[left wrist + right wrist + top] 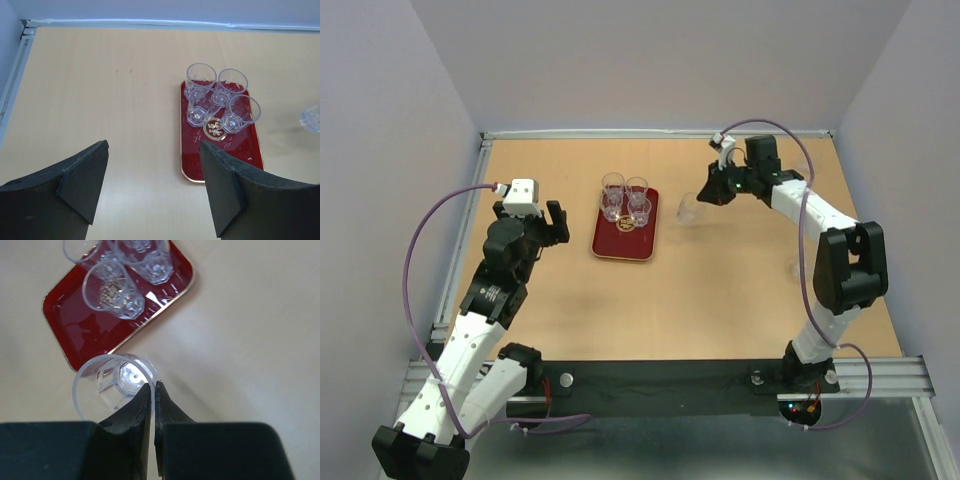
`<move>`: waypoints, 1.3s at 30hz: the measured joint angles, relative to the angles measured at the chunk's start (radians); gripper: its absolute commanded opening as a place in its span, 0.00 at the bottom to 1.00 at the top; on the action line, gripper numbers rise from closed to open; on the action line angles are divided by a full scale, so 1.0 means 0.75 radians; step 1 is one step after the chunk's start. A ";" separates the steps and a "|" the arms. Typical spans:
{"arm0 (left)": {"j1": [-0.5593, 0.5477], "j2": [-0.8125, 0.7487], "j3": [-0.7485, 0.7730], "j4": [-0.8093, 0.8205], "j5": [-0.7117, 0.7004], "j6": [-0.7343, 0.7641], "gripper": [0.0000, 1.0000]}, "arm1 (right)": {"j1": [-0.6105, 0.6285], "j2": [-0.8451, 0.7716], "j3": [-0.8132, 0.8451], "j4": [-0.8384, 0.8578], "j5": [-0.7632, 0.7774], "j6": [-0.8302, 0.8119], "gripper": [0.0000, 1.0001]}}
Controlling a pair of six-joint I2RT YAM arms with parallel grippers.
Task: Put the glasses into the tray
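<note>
Four glasses (625,199) stand clustered at the 12 o'clock end of the tray (620,246), which lies mid-bench (720,300). A fifth glass (111,384) sits off the tray, near its 3 o'clock edge. The right jaws are pressed together on that glass's wall, pinching its rim. The left jaws hang spread wide and empty, well off at the tray's 9 o'clock side.

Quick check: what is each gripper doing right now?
Left gripper: open, holding nothing.
Right gripper: shut on the rim of a glass, just outside the tray.
</note>
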 measured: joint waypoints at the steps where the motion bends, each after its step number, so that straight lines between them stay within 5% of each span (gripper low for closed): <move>1: 0.000 0.000 0.000 0.000 0.000 0.000 0.84 | 0.028 -0.004 0.000 -0.001 0.000 -0.005 0.00; 21: 0.000 0.016 0.000 0.000 -0.010 0.004 0.84 | 0.629 0.183 0.273 -0.040 0.400 -0.022 0.01; 39: 0.000 0.019 0.000 0.000 -0.014 0.010 0.84 | 0.792 0.514 0.601 -0.075 0.775 -0.007 0.04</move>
